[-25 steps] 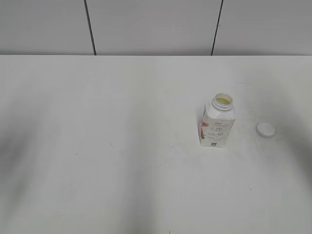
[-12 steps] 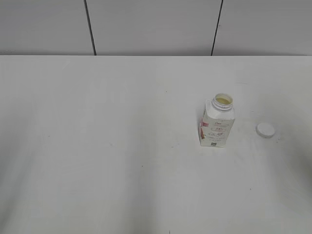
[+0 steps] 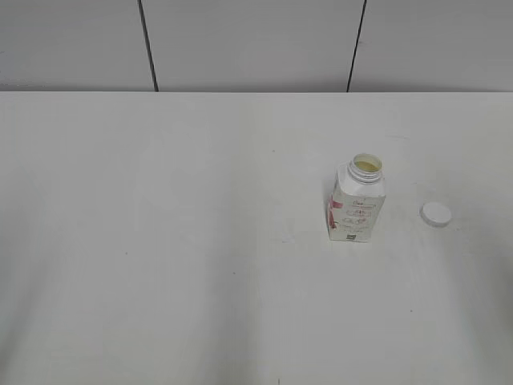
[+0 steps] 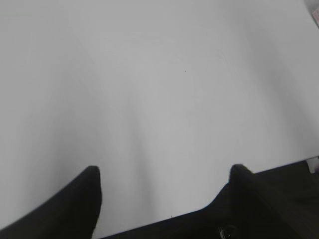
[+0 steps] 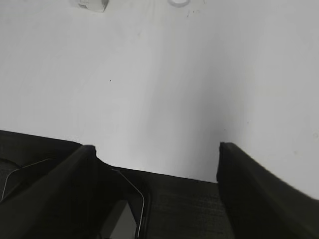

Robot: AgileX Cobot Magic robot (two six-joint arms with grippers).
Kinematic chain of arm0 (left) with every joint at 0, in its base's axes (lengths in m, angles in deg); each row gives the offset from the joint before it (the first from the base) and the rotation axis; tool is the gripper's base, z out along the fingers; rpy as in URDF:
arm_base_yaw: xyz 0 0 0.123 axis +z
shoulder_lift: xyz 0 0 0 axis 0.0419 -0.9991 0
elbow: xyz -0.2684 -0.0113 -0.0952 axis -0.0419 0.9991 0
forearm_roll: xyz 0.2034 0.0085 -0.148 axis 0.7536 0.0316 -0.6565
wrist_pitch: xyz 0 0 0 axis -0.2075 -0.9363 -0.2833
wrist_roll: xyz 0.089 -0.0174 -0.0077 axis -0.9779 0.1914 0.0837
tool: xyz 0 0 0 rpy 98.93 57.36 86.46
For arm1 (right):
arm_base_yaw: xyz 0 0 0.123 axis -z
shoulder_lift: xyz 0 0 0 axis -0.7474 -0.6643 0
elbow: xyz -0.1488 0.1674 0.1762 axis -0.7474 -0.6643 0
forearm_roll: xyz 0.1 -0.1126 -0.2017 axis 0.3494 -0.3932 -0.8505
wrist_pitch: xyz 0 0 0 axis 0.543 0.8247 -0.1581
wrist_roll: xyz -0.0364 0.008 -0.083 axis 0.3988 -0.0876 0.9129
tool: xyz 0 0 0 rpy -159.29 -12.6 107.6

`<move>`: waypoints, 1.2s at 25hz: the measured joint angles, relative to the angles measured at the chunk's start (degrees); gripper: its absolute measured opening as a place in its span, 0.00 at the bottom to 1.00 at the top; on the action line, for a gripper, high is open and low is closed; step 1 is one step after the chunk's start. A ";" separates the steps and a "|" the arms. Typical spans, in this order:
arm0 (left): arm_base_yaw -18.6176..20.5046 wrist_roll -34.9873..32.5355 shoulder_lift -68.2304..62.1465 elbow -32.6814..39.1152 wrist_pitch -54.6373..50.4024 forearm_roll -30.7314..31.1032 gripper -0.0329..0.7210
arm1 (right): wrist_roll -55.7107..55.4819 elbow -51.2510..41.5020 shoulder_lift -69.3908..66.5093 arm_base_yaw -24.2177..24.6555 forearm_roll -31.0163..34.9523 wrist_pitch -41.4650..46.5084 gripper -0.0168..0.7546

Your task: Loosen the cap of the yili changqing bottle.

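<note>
The right gripper (image 5: 157, 154) is seen with fingers spread wide over the white table (image 5: 164, 84), while the bottle's base (image 5: 89, 5) and the cap (image 5: 178, 2) are cut off at the top edge.

arm shadows fainter on table (image 3: 160, 241)

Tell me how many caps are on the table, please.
1. The cap lies flat on the table, right of the open bottle and apart from it. None seems hidden.

White bottle (image 3: 357, 210), pink-red markings; white cap (image 3: 436, 213)
</note>
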 joint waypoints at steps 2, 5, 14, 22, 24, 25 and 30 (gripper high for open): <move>0.00 0.21 2.15 0.00 0.00 -0.04 0.69 | 0.06 -0.82 2.30 0.00 0.00 0.00 0.79; 0.00 0.84 5.61 0.00 -0.06 -0.04 0.69 | 0.06 -2.79 5.39 0.00 0.00 -0.06 0.79; 0.00 2.86 17.45 0.00 -0.13 -0.06 0.67 | 0.12 -12.43 13.68 0.00 0.00 -1.84 0.79; 0.00 3.29 17.67 0.00 -0.14 -0.17 0.65 | 0.12 -12.81 25.13 0.00 0.00 -2.13 0.79; 0.00 3.29 17.67 0.00 -0.14 -0.17 0.64 | 0.12 -12.81 28.72 0.00 -0.05 -2.15 0.79; 0.00 3.29 17.67 0.00 -0.14 -0.17 0.63 | 0.12 -12.81 30.82 0.00 -0.05 -2.15 0.79; 0.00 3.29 17.67 0.05 -0.14 -0.23 0.63 | 0.12 -13.00 40.63 0.00 -0.44 -2.21 0.79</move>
